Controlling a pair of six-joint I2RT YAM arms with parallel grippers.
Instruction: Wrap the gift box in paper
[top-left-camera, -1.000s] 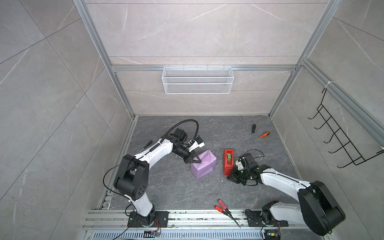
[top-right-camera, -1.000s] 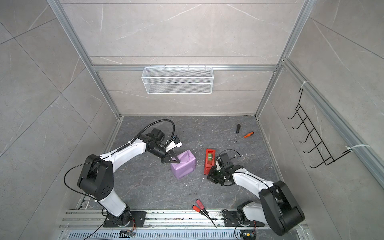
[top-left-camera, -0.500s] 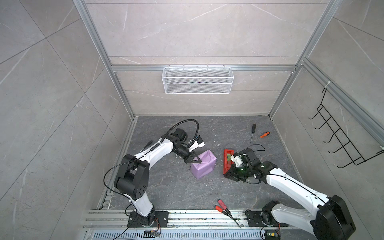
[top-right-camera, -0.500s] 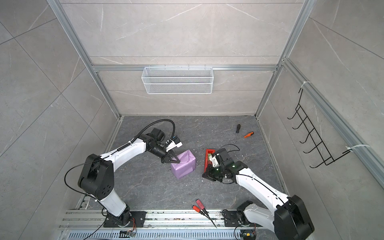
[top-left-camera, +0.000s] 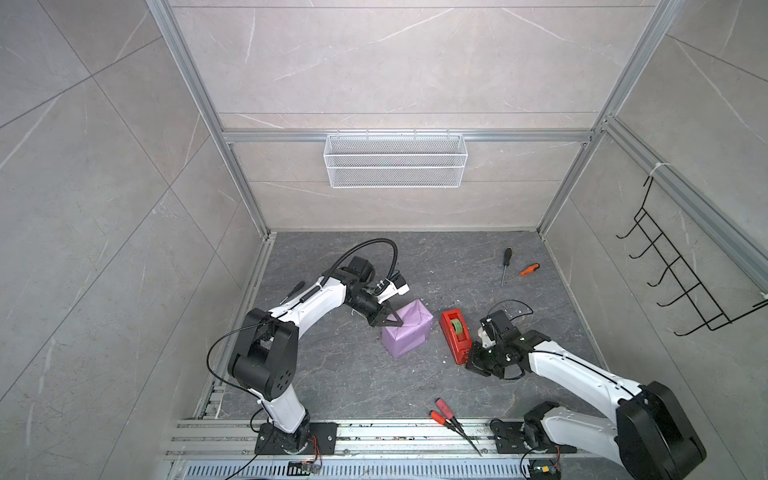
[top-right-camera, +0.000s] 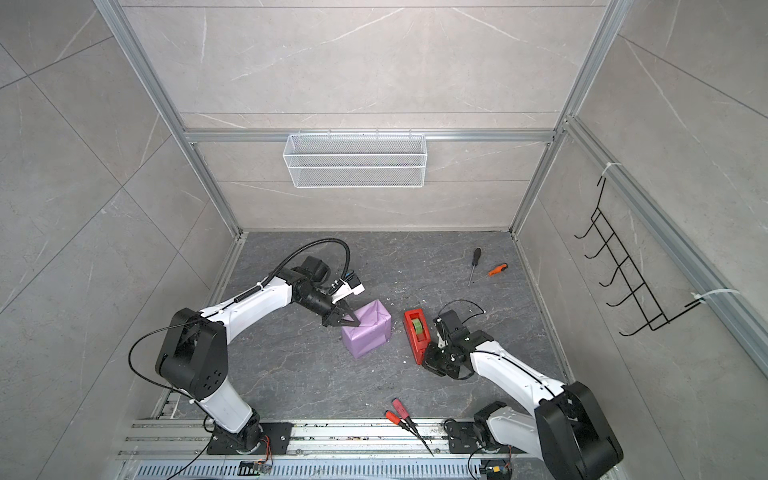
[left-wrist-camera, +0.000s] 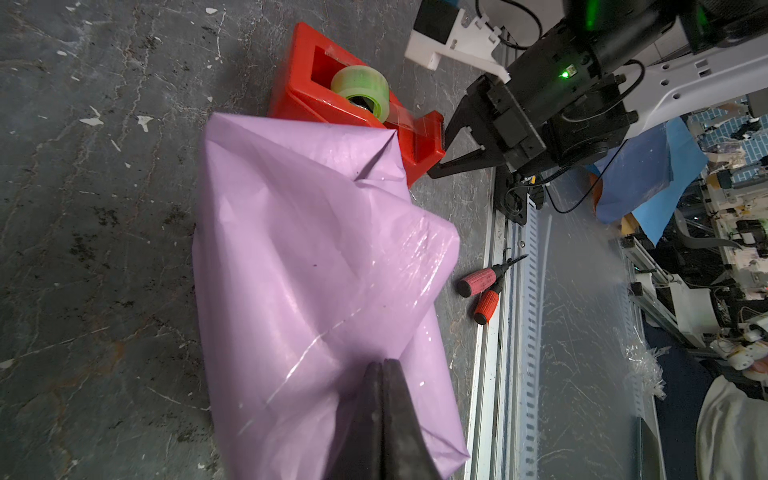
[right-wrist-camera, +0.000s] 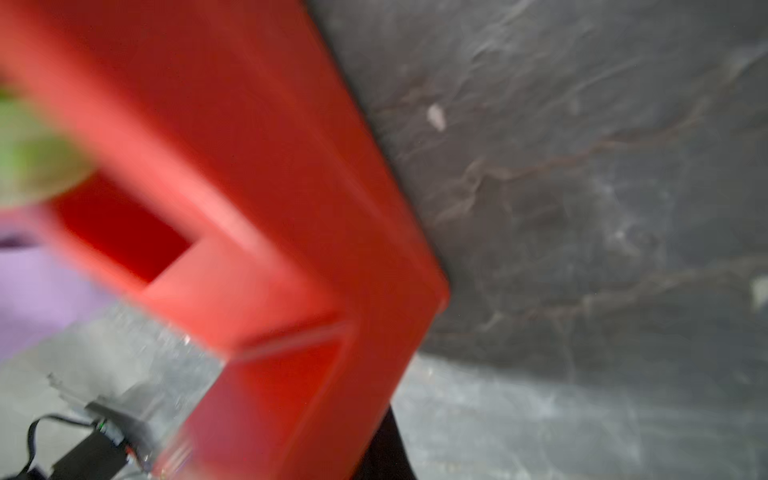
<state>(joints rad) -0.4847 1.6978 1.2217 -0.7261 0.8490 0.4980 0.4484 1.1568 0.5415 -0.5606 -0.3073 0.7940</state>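
- Since the lilac paper (top-left-camera: 406, 334) covers every side I can see, the gift box itself is out of sight. The wrapped parcel sits on the worktop (top-left-camera: 332, 382) about midway between its left and right edges, where it was a second ago.
- From the left wrist camera the paper looks creased and loosely bunched on top, with one fold rising to the fingertips.
- My left gripper (top-left-camera: 398, 323) is closed, its tips resting on the parcel's far-left top corner. I cannot tell whether a fold is pinched between them. It has not shifted over the last second.
- Just right of the parcel, with a gap between them, stands the red tape dispenser (top-left-camera: 455, 347) with its green roll (top-left-camera: 456, 327). Its long axis runs from far to near. It looks slightly nearer the front edge than a second ago.
- My right gripper (top-left-camera: 471, 362) is closed, low at the dispenser's near end. Half a second ago it was up over the dispenser's near half, and now it is back down as before. The right wrist camera is too blurred to tell me whether tape is held.
- Farther out, two red-handled tools (top-left-camera: 444, 409) lie by the front edge. A black screwdriver (top-left-camera: 505, 266) and an orange screwdriver (top-left-camera: 530, 269) lie toward the far right corner, all unmoved.
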